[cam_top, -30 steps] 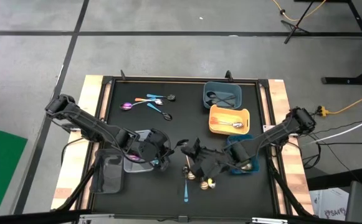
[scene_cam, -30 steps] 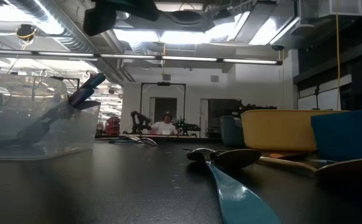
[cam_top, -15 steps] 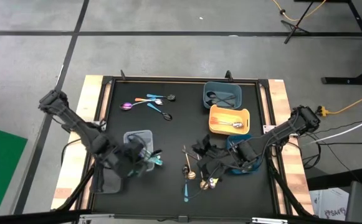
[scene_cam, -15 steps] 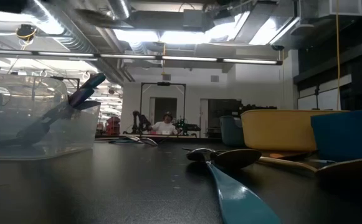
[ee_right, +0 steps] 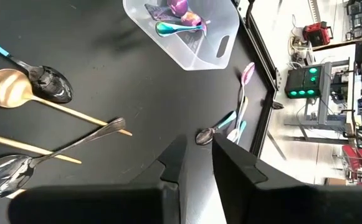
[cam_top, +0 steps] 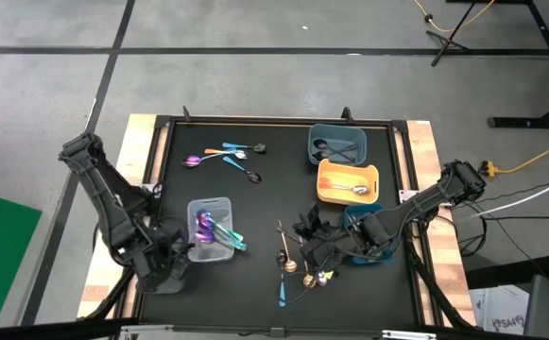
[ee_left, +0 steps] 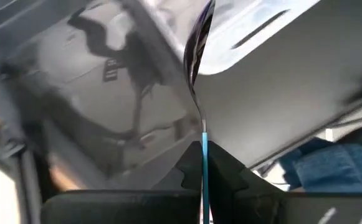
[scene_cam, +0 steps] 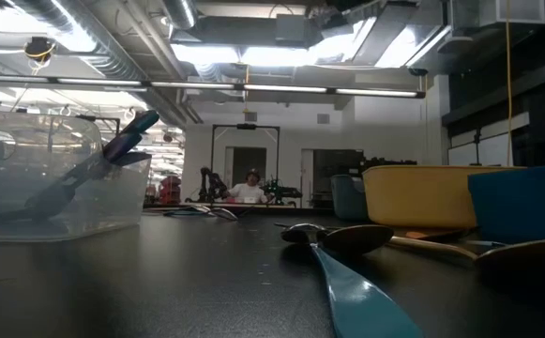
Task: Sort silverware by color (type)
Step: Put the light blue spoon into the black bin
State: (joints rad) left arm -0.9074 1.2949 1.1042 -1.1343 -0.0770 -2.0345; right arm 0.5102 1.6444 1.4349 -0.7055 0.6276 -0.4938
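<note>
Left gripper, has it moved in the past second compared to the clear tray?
Yes. In the high view the left gripper has pulled back off the clear tray toward the table's front-left corner, leaving the iridescent spoons in the tray.

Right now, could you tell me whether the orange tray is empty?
No, in the high view the orange tray holds one spoon lying near its right side.

Lab: concrete floor (cam_top: 255, 76), ceiling ducts (scene_cam: 113, 38), equipment racks (ee_right: 355, 93)
</note>
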